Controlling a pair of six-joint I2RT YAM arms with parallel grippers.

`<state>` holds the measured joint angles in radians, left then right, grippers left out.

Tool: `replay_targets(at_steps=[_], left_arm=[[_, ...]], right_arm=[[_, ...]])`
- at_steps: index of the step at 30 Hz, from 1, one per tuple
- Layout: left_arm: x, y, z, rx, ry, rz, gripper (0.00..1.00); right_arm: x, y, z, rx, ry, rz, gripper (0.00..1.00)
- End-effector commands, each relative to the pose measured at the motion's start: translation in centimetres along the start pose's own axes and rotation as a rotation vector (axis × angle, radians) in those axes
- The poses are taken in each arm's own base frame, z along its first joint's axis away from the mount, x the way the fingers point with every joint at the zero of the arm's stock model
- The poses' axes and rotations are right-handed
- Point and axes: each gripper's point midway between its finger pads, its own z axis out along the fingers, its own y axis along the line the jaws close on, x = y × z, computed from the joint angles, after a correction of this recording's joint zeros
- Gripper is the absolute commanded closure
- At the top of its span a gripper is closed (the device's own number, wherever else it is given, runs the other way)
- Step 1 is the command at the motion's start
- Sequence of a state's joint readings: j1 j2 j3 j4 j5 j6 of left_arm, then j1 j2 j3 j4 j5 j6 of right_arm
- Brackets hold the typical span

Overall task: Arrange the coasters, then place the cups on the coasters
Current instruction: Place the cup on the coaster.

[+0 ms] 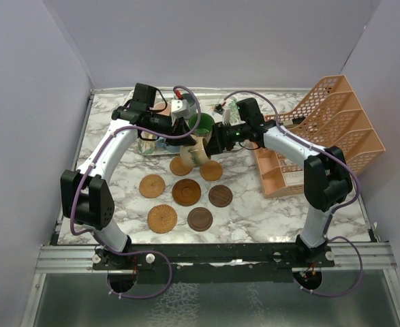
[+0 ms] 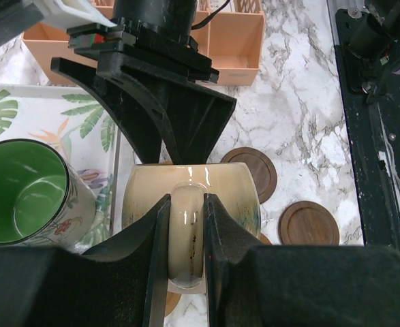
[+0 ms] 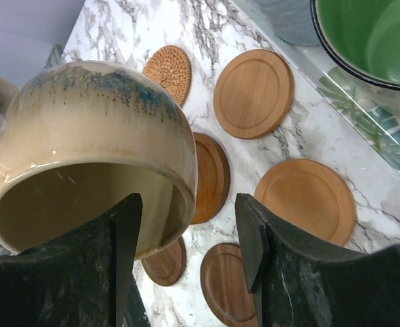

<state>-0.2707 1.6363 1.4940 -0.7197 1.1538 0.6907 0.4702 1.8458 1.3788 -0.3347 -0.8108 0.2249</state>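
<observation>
A cream, blue-streaked cup (image 1: 197, 154) hangs tilted over the coasters, with my left gripper (image 2: 186, 228) shut on its handle (image 2: 186, 204). My right gripper (image 3: 189, 235) stands open astride the cup's rim (image 3: 179, 197): one finger is inside the cup (image 3: 84, 150), the other stays clear outside it. In the top view both grippers (image 1: 188, 142) (image 1: 210, 146) meet at this cup. Several coasters lie on the marble below, among them a woven one (image 1: 162, 218), a dark one (image 1: 200, 219) and an orange-brown one (image 1: 186, 191). A green-inside cup (image 2: 22, 194) stands on the tray.
The leaf-patterned tray (image 2: 50, 112) lies at the back left and holds a grey-blue cup (image 3: 285, 17) too. An orange mesh rack (image 1: 329, 129) fills the right side. Both arms cross the back half of the marble table (image 1: 254, 211).
</observation>
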Motion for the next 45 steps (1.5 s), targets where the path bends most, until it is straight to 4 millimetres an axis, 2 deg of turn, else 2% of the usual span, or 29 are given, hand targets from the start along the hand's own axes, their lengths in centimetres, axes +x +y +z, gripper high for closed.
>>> replay_targets(at_steps=[1,4,7,11,14,18,23,30,39,45], left_arm=[[-3.4,-0.9,-0.6,0.003,-0.068,0.121,1.0],[-3.3,-0.7,-0.5,0.003,-0.069,0.123,1.0],[-2.9,-0.5,-0.4,-0.005,-0.062,0.121,1.0],[-2.0,-0.1,-0.5,-0.026,-0.041,0.12,1.0],[-1.0,0.1,-0.5,-0.047,-0.017,0.116,1.0],[0.6,0.4,-1.0,-0.085,0.032,0.103,0.98],[3.0,0.4,-1.5,-0.118,0.133,0.085,0.77],[4.9,0.8,-2.1,-0.174,0.25,0.07,0.66],[5.5,1.0,-1.9,-0.196,0.308,0.099,0.59],[5.7,0.9,-2.1,-0.208,0.325,0.109,0.35]], right_arm=[[-0.7,1.7,0.8,-0.115,-0.013,0.004,0.45],[-0.5,1.8,1.3,-0.135,-0.009,0.015,0.49],[-0.7,1.8,1.5,-0.148,-0.013,0.012,0.59],[-1.7,1.6,1.5,-0.133,-0.024,-0.021,0.81],[-2.3,0.3,1.3,-0.044,-0.03,-0.056,0.98],[-2.6,-1.2,0.6,0.068,-0.041,-0.109,0.99],[-3.2,-2.3,-0.6,0.174,-0.039,-0.173,0.99],[-3.3,-3.5,-1.3,0.26,-0.001,-0.212,0.99],[-3.7,-3.8,-1.0,0.342,0.045,-0.26,0.99],[-4.1,-4.2,-0.4,0.403,0.067,-0.285,0.99]])
